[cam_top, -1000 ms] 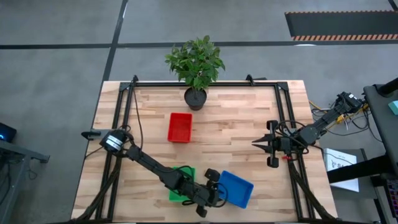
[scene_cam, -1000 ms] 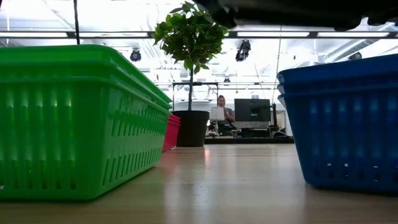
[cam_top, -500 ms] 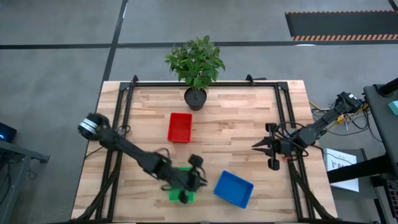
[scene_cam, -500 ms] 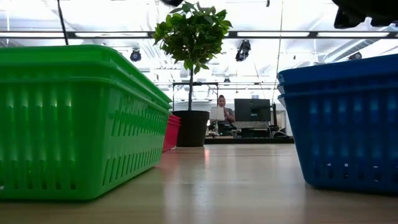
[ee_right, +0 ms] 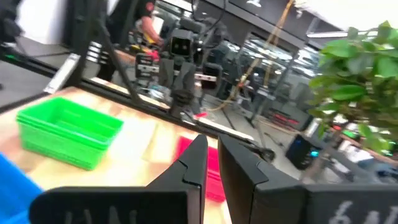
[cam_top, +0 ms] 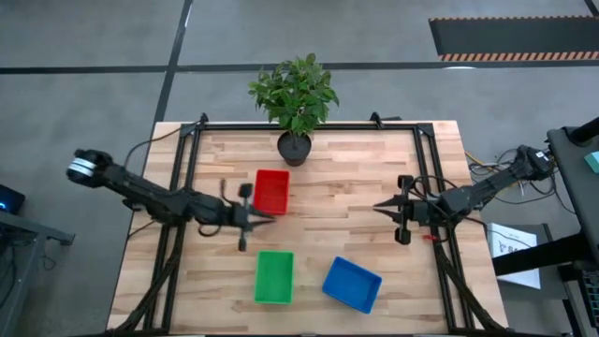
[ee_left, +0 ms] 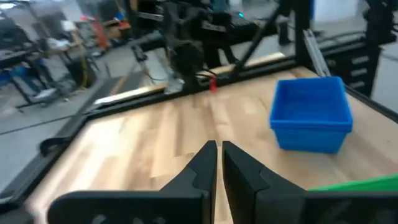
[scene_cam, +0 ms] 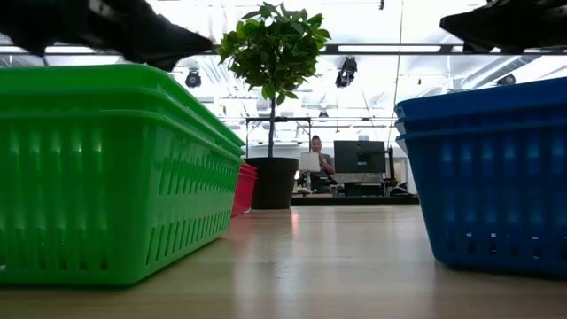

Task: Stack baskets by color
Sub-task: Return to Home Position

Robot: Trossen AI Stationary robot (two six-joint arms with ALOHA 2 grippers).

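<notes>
- Green perforated rectangular plastic baskets (cam_top: 273,277): one nested stack at the near edge of the light wooden table (cam_top: 356,168). Long axis runs 12–6. The low view shows layered rims, and the top basket is empty.
- Blue perforated rectangular plastic baskets (cam_top: 352,284): one nested stack at 3 o'clock of the green stack, near it but not touching. It sits skewed, long axis roughly 10–4. Top basket is empty.
- Left gripper (cam_top: 267,216): mid-table, above the wood, pointing to 3 o'clock. Fingers are pressed together with nothing between them. The green stack lies at its 6 o'clock, well apart.
- Right gripper (cam_top: 379,208): right side of the table, pointing to 9 o'clock. Fingers are together and empty. The blue stack lies at its 7 o'clock, apart.
- Red perforated rectangular plastic baskets (cam_top: 271,191): one stack at 12 o'clock of the left gripper, just beside its tip. Long axis runs 12–6 and the top basket is empty. Can't count the rims.
- Black plant pot (cam_top: 294,148) holding a leafy green plant: far edge, at 1 o'clock of the red stack.
- Judgement: each colour sits in its own pile, so the sorting looks done and only the retreat is left.
- Key clearance is the left tip against the red stack's near edge. The left arm is nearer red and green, the right arm nearer blue. Pulling the left arm out toward 9 o'clock should avoid any contact.
</notes>
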